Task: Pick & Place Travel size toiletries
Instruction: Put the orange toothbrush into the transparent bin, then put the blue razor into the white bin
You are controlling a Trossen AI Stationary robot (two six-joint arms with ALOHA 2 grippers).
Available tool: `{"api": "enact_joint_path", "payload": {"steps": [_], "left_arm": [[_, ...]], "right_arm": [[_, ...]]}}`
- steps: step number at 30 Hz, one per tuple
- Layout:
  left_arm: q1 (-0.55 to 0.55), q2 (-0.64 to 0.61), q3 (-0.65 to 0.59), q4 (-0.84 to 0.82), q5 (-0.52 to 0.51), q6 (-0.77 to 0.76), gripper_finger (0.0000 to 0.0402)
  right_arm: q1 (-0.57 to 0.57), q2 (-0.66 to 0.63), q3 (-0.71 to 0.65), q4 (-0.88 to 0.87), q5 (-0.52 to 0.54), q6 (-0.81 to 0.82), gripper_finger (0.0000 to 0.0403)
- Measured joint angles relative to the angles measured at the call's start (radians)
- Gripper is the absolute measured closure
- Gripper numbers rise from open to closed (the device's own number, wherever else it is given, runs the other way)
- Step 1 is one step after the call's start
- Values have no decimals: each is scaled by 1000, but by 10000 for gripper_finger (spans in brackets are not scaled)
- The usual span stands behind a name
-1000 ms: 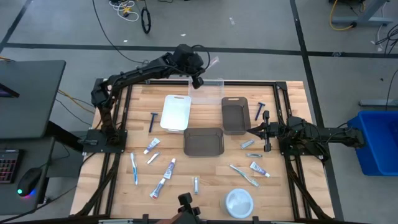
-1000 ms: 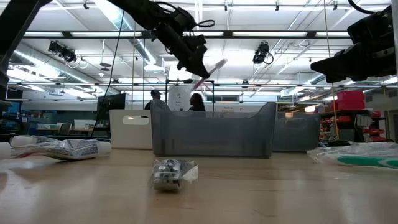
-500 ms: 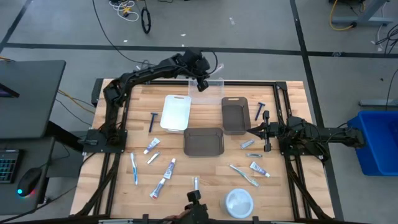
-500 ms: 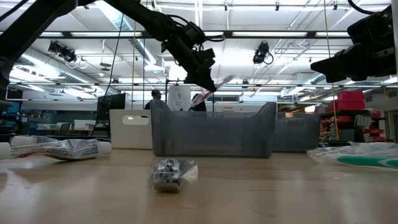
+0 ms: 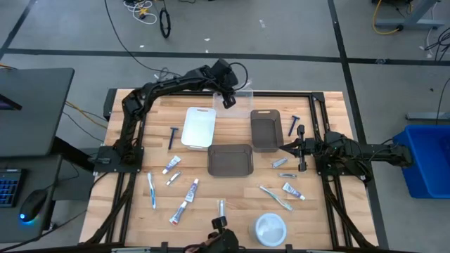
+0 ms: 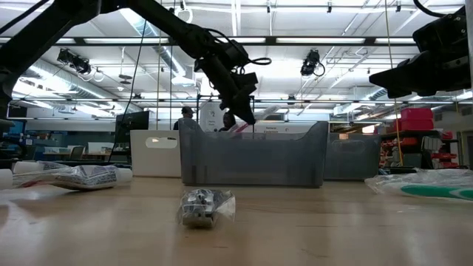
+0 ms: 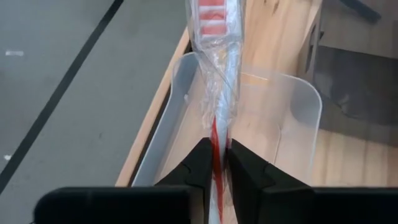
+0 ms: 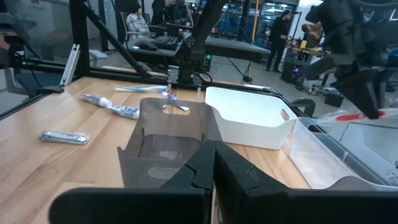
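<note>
My left gripper (image 7: 216,152) is shut on a red-and-white toothbrush (image 7: 219,81) in a clear wrapper. It hangs over the clear bin (image 7: 292,124) at the table's far edge (image 5: 242,93). The right wrist view shows the same toothbrush (image 8: 351,116) above that bin. My right gripper (image 5: 285,147) waits shut at the table's right side, touching nothing. Other toiletries lie flat on the wood: toothpaste tubes (image 5: 193,190), a blue toothbrush (image 5: 151,190), dark blue razors (image 5: 173,135) and small silvery nail clippers. My left gripper pinches the wrapped toothbrush's handle (image 7: 216,134) between its two fingers. The fingers slant down toward the table's right side, and the brush runs on forward along them. The toothbrush is lifted clear, its free end tilted slightly up over the clear bin.
A white bin (image 5: 199,126) and two dark grey bins (image 5: 230,159) (image 5: 265,130) stand mid-table. A round white dish (image 5: 270,228) sits near the front edge. More toiletries lie at the right (image 5: 292,190). People show in the room beyond.
My left gripper has gone down toward the clear bin and tipped further downward, still shut on the toothbrush. The toothbrush, which stood high above the bin, now hangs low over it.
</note>
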Motion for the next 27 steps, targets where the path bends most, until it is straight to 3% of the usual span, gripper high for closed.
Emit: {"api": "enact_joint_path", "payload": {"steps": [9, 21, 27], "left_arm": [[-4, 0, 0, -31, -21, -7, 335], [-9, 0, 0, -33, -22, -27, 243], [-10, 0, 0, -47, -24, -29, 227]], "right_arm": [[0, 0, 0, 0, 0, 0, 389], [0, 0, 0, 0, 0, 0, 389], [0, 0, 0, 0, 0, 0, 389]]}}
